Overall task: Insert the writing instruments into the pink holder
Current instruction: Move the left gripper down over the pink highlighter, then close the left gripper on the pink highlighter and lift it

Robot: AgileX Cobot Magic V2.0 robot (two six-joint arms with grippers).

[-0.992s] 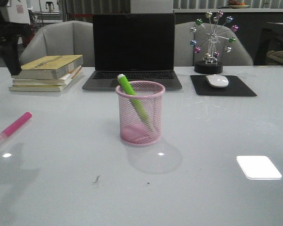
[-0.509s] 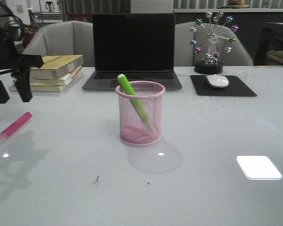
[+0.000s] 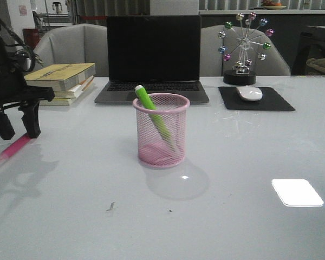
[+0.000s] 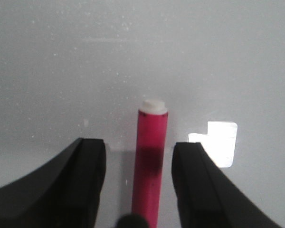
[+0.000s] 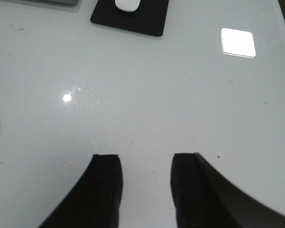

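pale glossy table (image 3: 249, 162), left gripper (image 3: 16, 129) wide apart astride the pink marker (image 4: 150, 166) at far left, green marker (image 3: 151, 111) in pink holder (image 3: 161, 130) mid-frame, right gripper (image 5: 145, 190) also spread wide

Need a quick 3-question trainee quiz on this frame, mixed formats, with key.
1. True or false: the green marker already stands inside the pink holder.
2. Which gripper is over the pink marker? A) left gripper B) right gripper C) neither
3. Fill in: in the left wrist view, the pink marker lies on the table between the open ____ of the gripper.

Key: 1 true; 2 A; 3 fingers.
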